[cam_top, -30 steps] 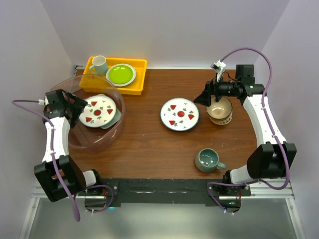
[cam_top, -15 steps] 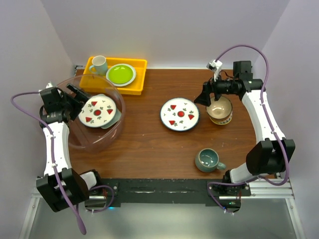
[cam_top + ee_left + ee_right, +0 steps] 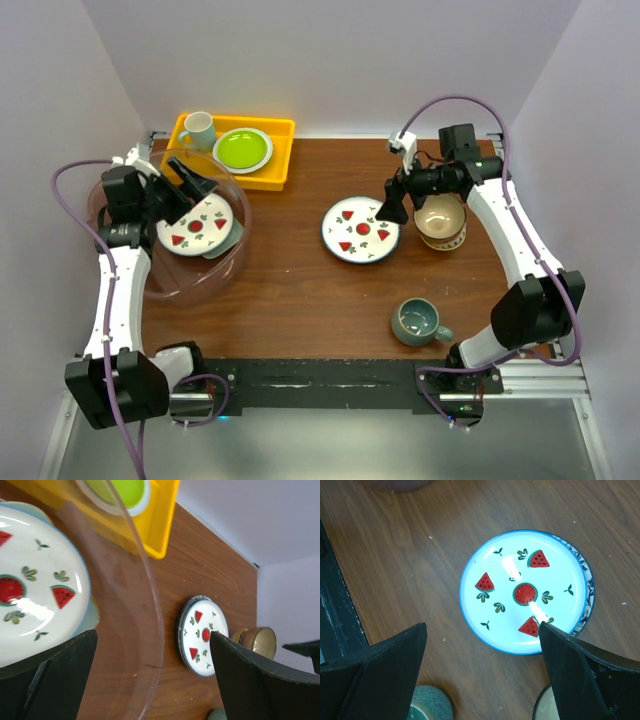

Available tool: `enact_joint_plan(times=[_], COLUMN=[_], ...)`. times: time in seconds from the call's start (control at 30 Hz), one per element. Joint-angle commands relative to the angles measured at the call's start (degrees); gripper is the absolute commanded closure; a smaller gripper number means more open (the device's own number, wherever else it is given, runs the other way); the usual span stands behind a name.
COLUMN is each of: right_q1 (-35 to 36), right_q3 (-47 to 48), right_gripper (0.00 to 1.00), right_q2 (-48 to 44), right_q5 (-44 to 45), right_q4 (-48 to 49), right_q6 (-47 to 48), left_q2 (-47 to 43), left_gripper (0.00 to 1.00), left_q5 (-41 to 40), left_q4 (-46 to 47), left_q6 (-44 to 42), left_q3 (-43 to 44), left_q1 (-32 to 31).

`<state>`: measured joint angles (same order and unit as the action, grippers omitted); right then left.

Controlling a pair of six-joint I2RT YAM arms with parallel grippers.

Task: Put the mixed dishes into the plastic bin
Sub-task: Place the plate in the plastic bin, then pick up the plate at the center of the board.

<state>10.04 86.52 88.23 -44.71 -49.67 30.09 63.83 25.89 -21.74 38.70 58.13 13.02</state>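
Observation:
The plastic bin [image 3: 160, 275] stands at the left and holds a watermelon-patterned plate [image 3: 197, 224] lying on the pale green tray [image 3: 230, 240]. My left gripper [image 3: 190, 178] is open and empty above the bin's far side; its view shows the bin's rim [image 3: 147, 600] and that plate [image 3: 30, 580]. A second watermelon plate [image 3: 360, 229] lies mid-table on a blue-rimmed plate [image 3: 587, 592]. My right gripper [image 3: 392, 205] is open and empty above the right edge of the second watermelon plate [image 3: 520, 590]. The cream-tan bowl [image 3: 440, 220] and the teal mug [image 3: 418, 320] sit on the table.
A yellow tray [image 3: 280, 165] at the back left holds a pale blue mug [image 3: 198, 128] and a lime-green plate [image 3: 242, 149], right behind the bin. Walls close in the left, right and back sides of the table.
My left gripper has swung from the bin's left rim up and right, over its far side. My right gripper has moved left from the cream-tan bowl toward the mid-table plate.

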Motion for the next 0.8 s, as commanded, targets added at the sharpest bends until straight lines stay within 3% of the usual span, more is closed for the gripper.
enact_joint_plan(times=[0.0,0.77], right_q1=[2.9,11.4], right_q3=[1.4,-8.7], right_gripper=[0.02,0.02], right_q2=[-1.1,-3.7], right_q5=[1.6,0.0], right_q4=[-1.9,-9.1], right_q6=[6.6,32.0], left_q2=[-2.1,-4.9], left_gripper=[0.0,0.0], left_q5=[2.6,0.9], left_q4=[4.4,6.7], left_q6=[-2.3,-3.5], left_q3=[0.8,0.2], left_q1=[-4.0,-12.4])
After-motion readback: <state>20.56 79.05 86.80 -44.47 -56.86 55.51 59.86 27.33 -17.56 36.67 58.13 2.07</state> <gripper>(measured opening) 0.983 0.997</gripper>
